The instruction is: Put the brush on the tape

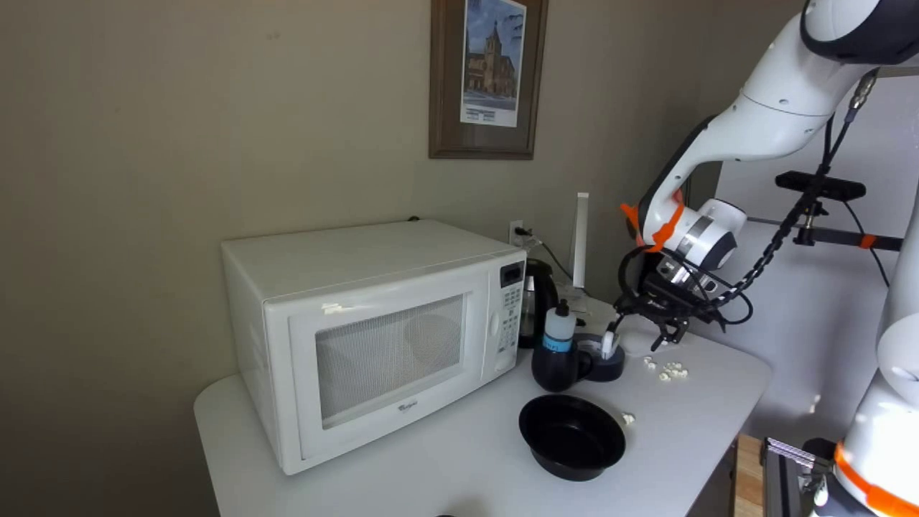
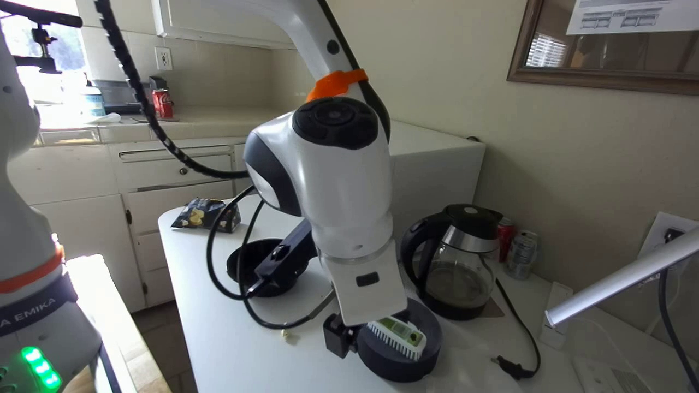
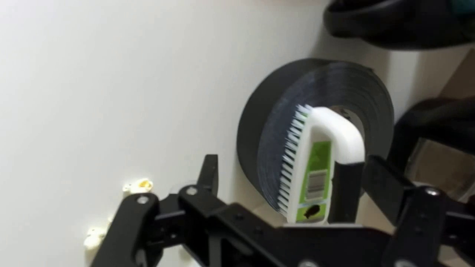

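The tape (image 1: 610,370) is a thick dark roll lying flat on the white table; it also shows in an exterior view (image 2: 401,367) and the wrist view (image 3: 256,118). The brush (image 3: 315,174), white with a green label and a black grip, lies over the top of the tape, bristles facing sideways; it also shows in both exterior views (image 1: 608,345) (image 2: 401,335). My gripper (image 3: 293,163) is open, with its fingers wide apart on either side of the brush. The right finger in the wrist view is close to the black grip; I cannot tell if they touch.
A black mug with a bottle (image 1: 554,366) stands close beside the tape. A glass kettle (image 2: 453,267) stands nearby, by the microwave (image 1: 388,345). A black bowl (image 1: 572,438) and popcorn pieces (image 1: 673,370) are on the table. A white bar (image 2: 622,284) slants near the wall.
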